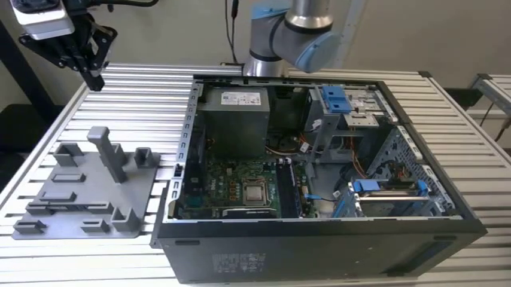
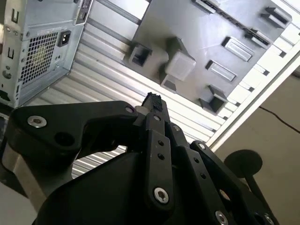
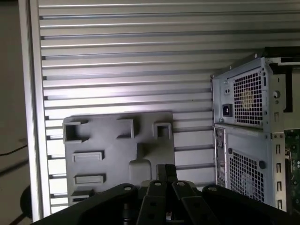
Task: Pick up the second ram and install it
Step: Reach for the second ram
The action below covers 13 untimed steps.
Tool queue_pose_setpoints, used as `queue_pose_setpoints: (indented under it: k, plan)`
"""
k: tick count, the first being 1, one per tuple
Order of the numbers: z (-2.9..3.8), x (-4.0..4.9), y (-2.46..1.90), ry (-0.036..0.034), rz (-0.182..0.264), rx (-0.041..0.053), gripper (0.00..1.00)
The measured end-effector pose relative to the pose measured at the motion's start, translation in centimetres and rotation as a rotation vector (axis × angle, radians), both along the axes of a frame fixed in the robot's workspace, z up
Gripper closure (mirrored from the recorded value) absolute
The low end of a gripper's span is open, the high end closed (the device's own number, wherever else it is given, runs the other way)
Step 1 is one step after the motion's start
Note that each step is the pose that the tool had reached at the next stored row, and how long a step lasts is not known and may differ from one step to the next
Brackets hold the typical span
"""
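Note:
My gripper [image 1: 95, 82] hangs high over the table's far corner at the exterior view's left, above and behind the grey fixture plate [image 1: 84, 197]. Its black fingers [image 2: 153, 102] are pressed together with nothing between them, and the tip [image 3: 165, 171] points down toward the plate. I cannot pick out the second ram for certain. Long dark strips stand in the motherboard's memory slots [image 1: 294, 188] beside the processor socket [image 1: 254, 192], and I cannot tell whether one of them is it. A thin dark stick, like a memory module, lies across one pair of the plate's holders [image 3: 88, 157].
The open computer case [image 1: 319, 239] lies on the slatted aluminium table [image 1: 143, 101], with the power supply [image 1: 233, 122] at its far end and blue drive brackets [image 1: 337, 98] to the exterior view's right. A tall post [image 1: 108, 152] rises from the fixture plate. The arm's base [image 1: 291, 42] stands behind the case.

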<state>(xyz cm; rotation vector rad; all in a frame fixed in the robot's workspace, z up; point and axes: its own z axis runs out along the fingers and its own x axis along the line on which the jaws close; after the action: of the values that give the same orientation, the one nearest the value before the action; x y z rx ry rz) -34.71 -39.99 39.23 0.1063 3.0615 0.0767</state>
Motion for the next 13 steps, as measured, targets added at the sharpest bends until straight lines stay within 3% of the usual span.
queue_pose_setpoints:
  k: [13]
  plan:
    - [0.00, -5.50, -0.11, -0.0170, 0.000, 0.0000, 0.89]
